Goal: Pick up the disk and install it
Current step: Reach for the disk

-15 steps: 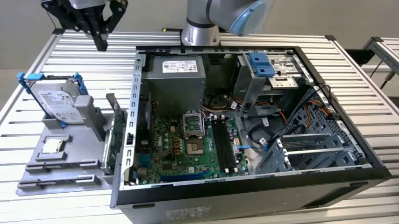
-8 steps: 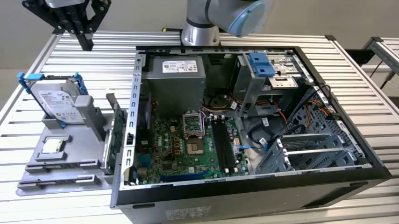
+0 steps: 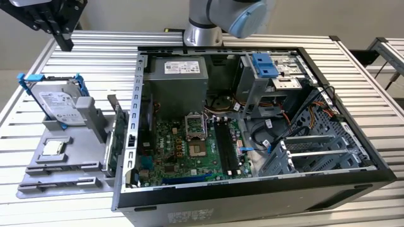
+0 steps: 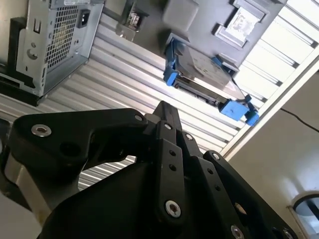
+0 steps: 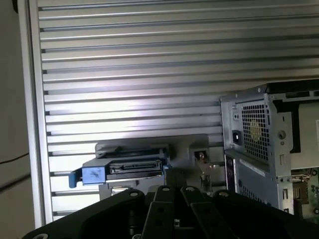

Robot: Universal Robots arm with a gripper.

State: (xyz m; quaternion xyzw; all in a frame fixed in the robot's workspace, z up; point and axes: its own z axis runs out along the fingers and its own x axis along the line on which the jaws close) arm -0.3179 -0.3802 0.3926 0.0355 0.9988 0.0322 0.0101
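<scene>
A: How is the gripper (image 3: 64, 43) seen?
B: Its fingers (image 4: 162, 118) are pressed together, and nothing is held. It is hung in the air above the table (image 3: 107, 52).
A: Where is the disk (image 3: 60, 105) found?
B: It is leaned up on end in a grey stand (image 3: 75, 158), lower than the gripper and well apart from it. The open computer case (image 3: 252, 191) is set just beside the stand, on the exterior view's right.

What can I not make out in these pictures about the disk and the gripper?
1. Disk: lower end hidden in the grey holder, exterior view.
2. Disk label: too small to make out, exterior view.
3. Gripper: upper body cut off by the top edge, exterior view.
</scene>
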